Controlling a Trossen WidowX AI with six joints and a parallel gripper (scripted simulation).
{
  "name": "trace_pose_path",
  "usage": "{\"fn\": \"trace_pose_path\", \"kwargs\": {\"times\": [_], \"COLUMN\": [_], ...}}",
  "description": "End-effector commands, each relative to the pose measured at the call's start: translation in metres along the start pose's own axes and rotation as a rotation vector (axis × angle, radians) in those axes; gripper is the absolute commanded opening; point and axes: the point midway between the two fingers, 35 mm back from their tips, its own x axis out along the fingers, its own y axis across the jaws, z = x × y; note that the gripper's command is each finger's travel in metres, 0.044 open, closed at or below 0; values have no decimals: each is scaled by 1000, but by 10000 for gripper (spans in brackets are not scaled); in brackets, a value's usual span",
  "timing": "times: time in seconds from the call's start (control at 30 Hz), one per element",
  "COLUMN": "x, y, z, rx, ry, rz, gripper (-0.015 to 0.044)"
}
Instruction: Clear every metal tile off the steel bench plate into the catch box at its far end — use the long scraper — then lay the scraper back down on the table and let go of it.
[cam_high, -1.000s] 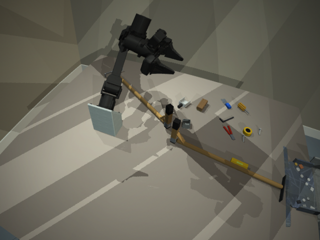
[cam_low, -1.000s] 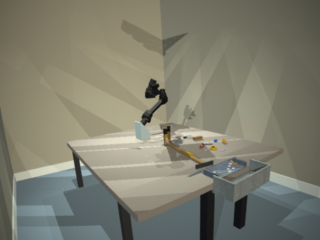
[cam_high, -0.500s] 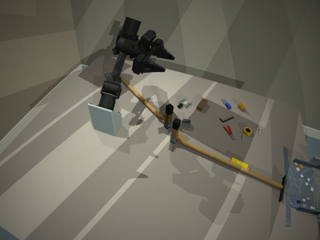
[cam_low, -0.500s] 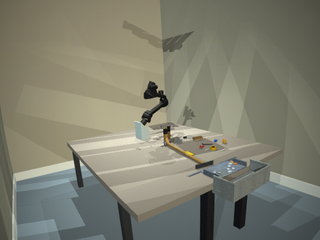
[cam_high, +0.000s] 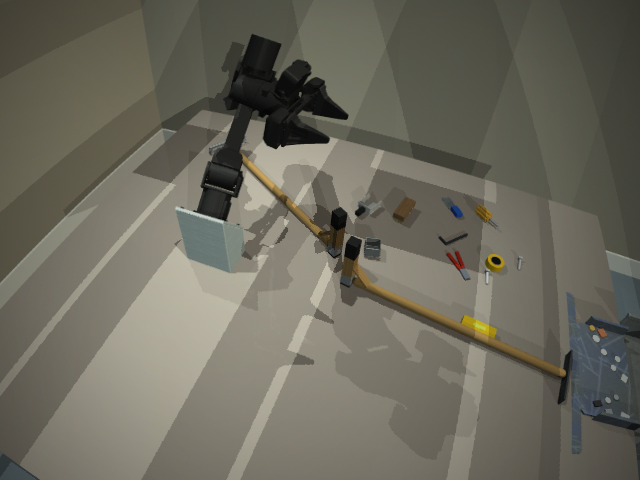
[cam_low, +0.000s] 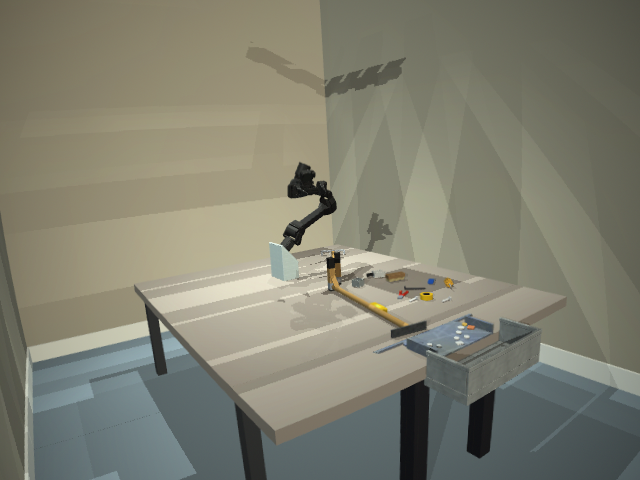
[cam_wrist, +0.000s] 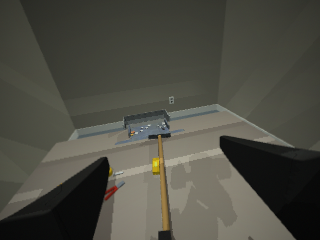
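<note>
The long scraper (cam_high: 429, 312) (cam_low: 361, 302) (cam_wrist: 163, 185) lies on the table, its black blade (cam_high: 565, 377) (cam_low: 408, 329) (cam_wrist: 159, 136) at the near edge of the bench plate (cam_high: 587, 373) (cam_low: 431, 338). Its black-capped grip (cam_high: 350, 260) stands up at the other end. Several small pale tiles (cam_high: 603, 351) (cam_low: 459, 343) lie scattered on the plate, with orange and dark pieces among them. The catch box (cam_low: 491, 364) (cam_wrist: 145, 120) is at the plate's far end; its inside is mostly hidden. My gripper (cam_high: 337, 128) (cam_wrist: 165, 151) is open and empty, high above the table and away from the scraper.
A second wooden-handled tool (cam_high: 281, 193) with an upright grip (cam_high: 337, 232) lies beside the scraper's grip. A yellow block (cam_high: 478, 326) (cam_low: 377, 306) (cam_wrist: 156, 166) lies by the scraper's handle. Red pliers (cam_high: 458, 263), a tape roll (cam_high: 494, 262) and a brown block (cam_high: 404, 209) lie farther back.
</note>
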Motion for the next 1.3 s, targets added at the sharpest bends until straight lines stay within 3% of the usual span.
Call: {"fn": "trace_pose_path", "kwargs": {"times": [0.0,0.5,1.27], "x": [0,5,76], "y": [1,1,-5], "z": [0,2,17], "rx": [2,11,92], "ry": [1,14,177], "rz": [4,6,6], "gripper": [440,440,440]}}
